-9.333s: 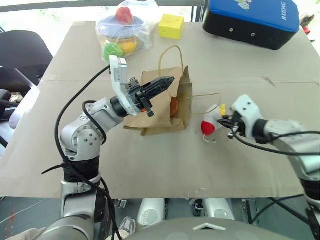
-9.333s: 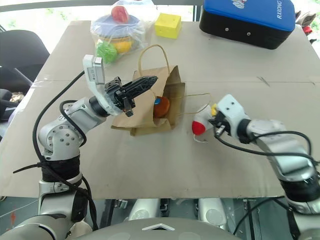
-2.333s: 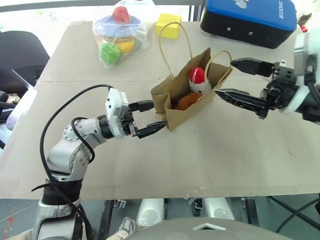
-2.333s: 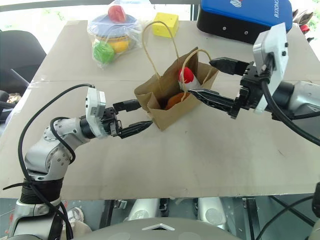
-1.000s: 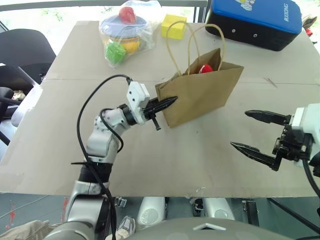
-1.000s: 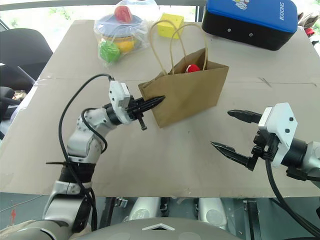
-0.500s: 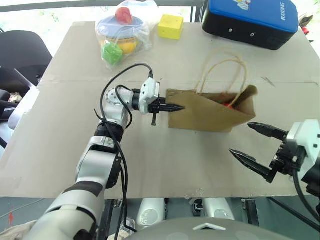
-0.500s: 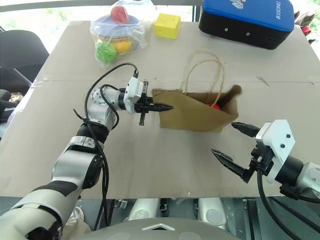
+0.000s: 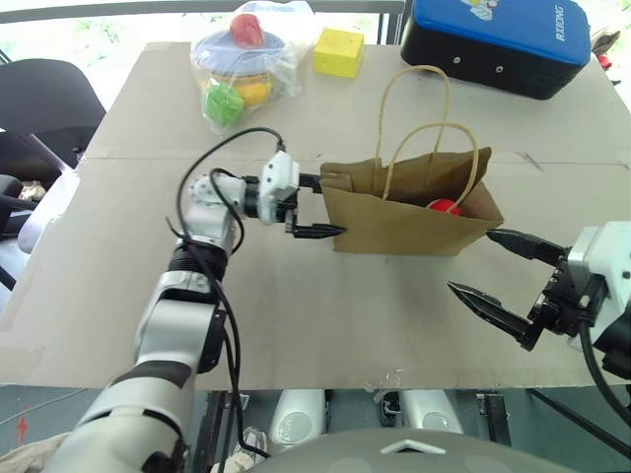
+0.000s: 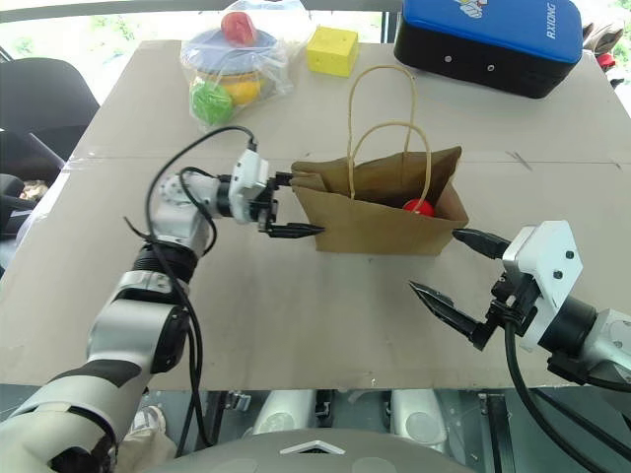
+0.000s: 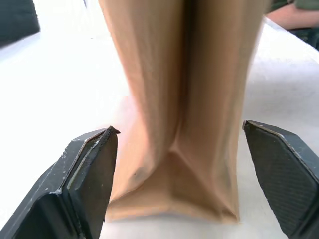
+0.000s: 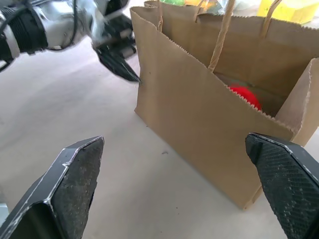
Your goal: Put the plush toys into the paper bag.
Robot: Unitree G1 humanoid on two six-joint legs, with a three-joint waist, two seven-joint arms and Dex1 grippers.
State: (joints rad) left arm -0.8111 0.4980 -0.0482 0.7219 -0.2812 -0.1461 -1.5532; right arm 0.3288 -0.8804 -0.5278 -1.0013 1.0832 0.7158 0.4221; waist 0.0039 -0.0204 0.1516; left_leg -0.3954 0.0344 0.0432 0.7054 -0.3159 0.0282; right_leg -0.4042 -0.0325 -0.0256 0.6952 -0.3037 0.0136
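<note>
The brown paper bag (image 9: 409,209) stands upright mid-table, mouth up, its loop handles raised. Inside it shows the red tip of one plush toy (image 9: 444,206); the bag walls hide the rest of the plush toys. My left gripper (image 9: 315,207) is open at the bag's left narrow end. In the left wrist view its fingers (image 11: 94,169) flank the bag's folded end (image 11: 174,99) without touching it. My right gripper (image 9: 496,274) hangs open and empty in front of the bag's right corner. The right wrist view shows the bag (image 12: 199,114) and the red tip (image 12: 244,95).
At the table's far edge sit a plastic-wrapped stacking toy (image 9: 242,59), a yellow foam cube (image 9: 338,51) and a blue and black case (image 9: 498,44). A black chair (image 9: 39,108) stands off the left side. The table's near edge runs just below my right gripper.
My left gripper, shut on the bag's left end before, has opened and let it go. The bag, upright half a second ago, still stands upright. The right gripper stayed open.
</note>
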